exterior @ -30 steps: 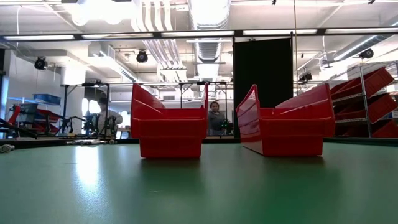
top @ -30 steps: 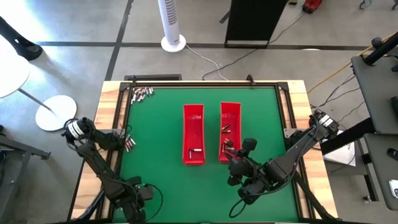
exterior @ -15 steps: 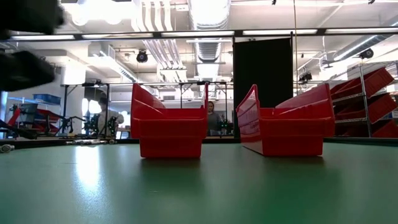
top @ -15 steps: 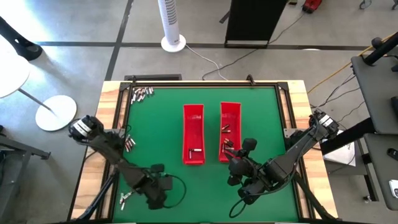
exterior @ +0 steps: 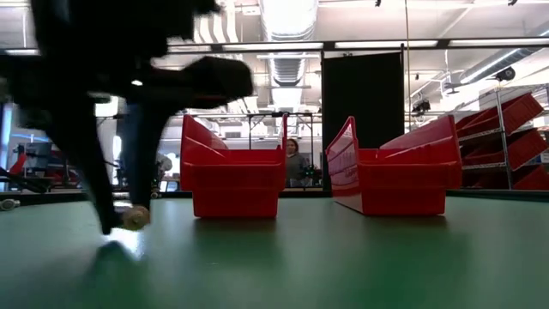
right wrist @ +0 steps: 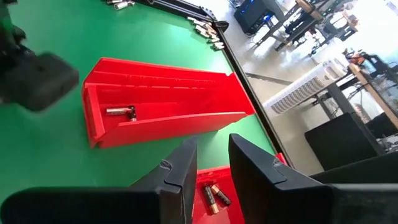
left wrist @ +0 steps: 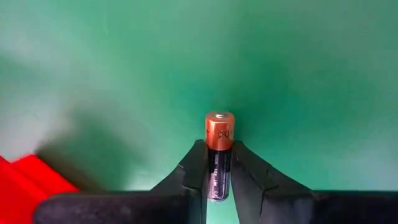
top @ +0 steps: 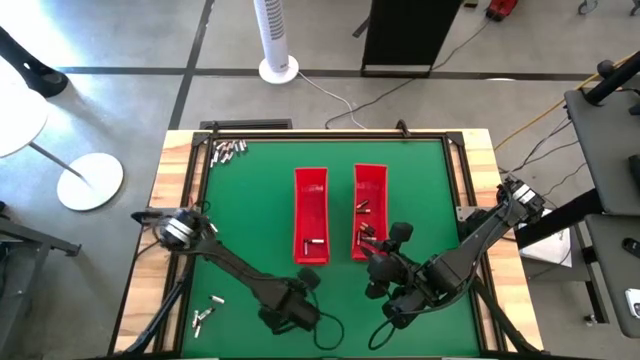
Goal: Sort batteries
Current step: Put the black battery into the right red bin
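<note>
On the green desk [top: 240,230], the two red trays [top: 311,215] sit mid-frame in the high view, and the left gripper [left wrist: 219,169], low and left of centre, has its jaws clamped on a copper-topped battery [left wrist: 219,155]. The step looks like carrying it to a tray; next it needs lining up over the correct one. The right gripper [right wrist: 208,163] hangs over the right tray's [top: 371,212] lower end, jaws slightly apart and empty.

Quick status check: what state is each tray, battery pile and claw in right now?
Left claw: shut on a battery, above the mat.
Right claw: empty, fingers slightly apart, over the right tray.
Left tray: holds two batteries.
Right tray: holds several batteries.
Corner pile: loose, unsorted.
Near-left pile: loose on the mat.
</note>
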